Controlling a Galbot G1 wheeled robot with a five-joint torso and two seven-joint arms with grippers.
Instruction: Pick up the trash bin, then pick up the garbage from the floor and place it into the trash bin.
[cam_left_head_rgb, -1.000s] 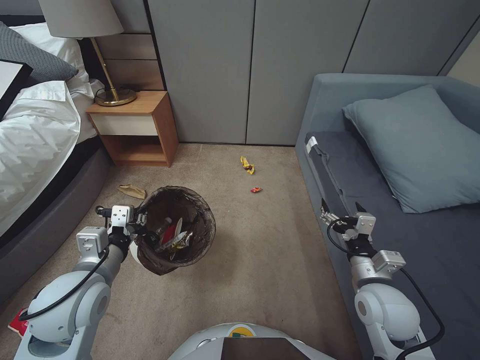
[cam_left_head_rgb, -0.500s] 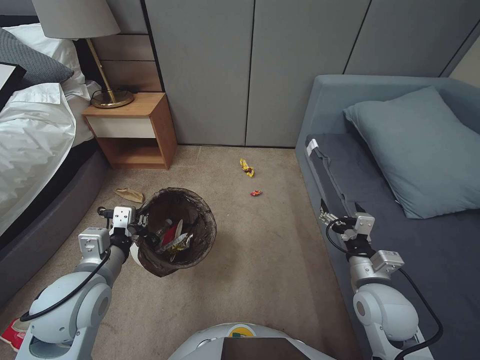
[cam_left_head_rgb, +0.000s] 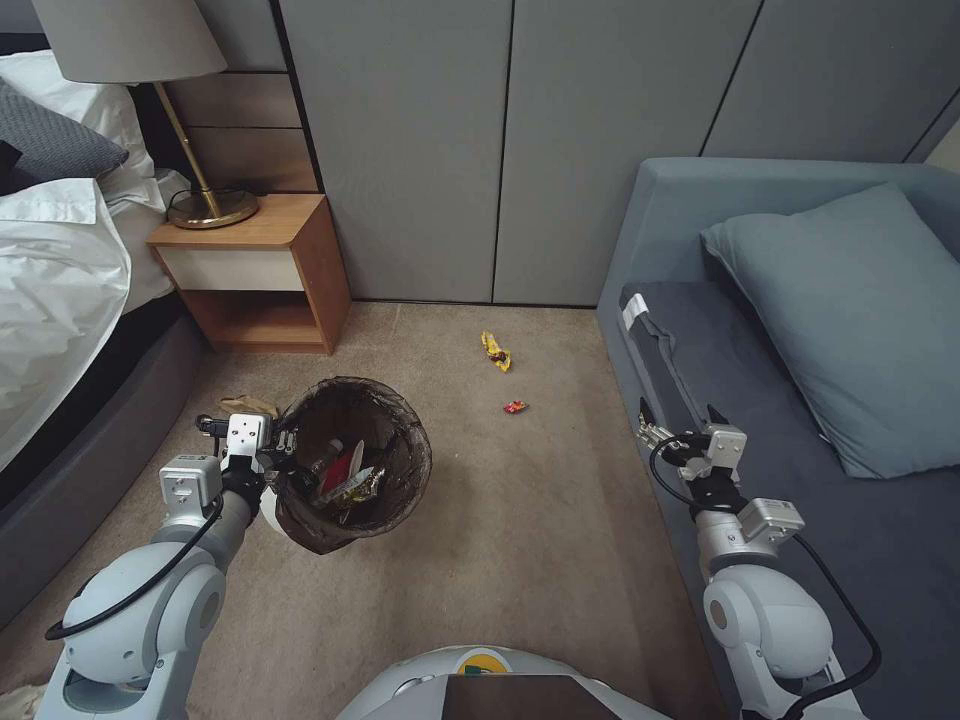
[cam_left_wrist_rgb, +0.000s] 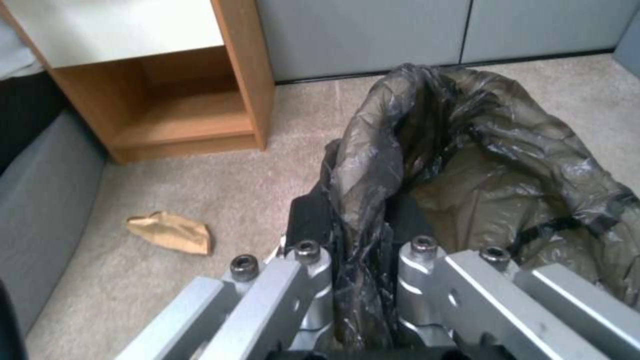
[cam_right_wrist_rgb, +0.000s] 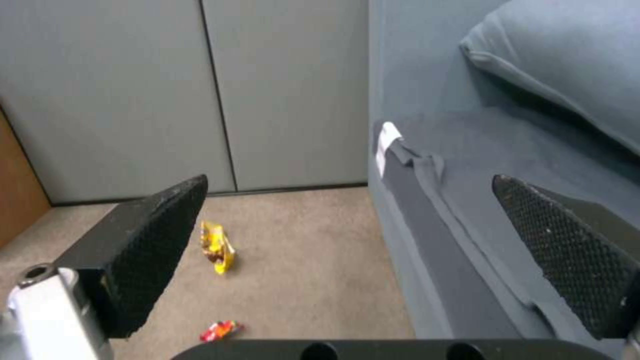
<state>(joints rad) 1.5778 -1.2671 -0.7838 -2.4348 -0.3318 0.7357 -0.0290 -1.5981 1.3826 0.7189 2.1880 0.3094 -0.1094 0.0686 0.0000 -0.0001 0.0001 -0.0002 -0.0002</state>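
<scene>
**Bin held up, litter on the carpet**

The trash bin (cam_left_head_rgb: 352, 462) hangs off the floor (cam_left_head_rgb: 520, 520), its bag-lined rim pinched in the left gripper (cam_left_head_rgb: 283, 443); wrappers and a small bottle lie inside. A tan paper piece (cam_left_wrist_rgb: 170, 232) lies beside it, near the nightstand (cam_left_head_rgb: 250, 275). A yellow wrapper (cam_left_head_rgb: 495, 351) and a red packet (cam_left_head_rgb: 514, 406) lie farther off. The right gripper (cam_left_head_rgb: 682, 424) hovers wide open and empty over the sofa's (cam_left_head_rgb: 800, 480) edge. No writing is readable.
</scene>
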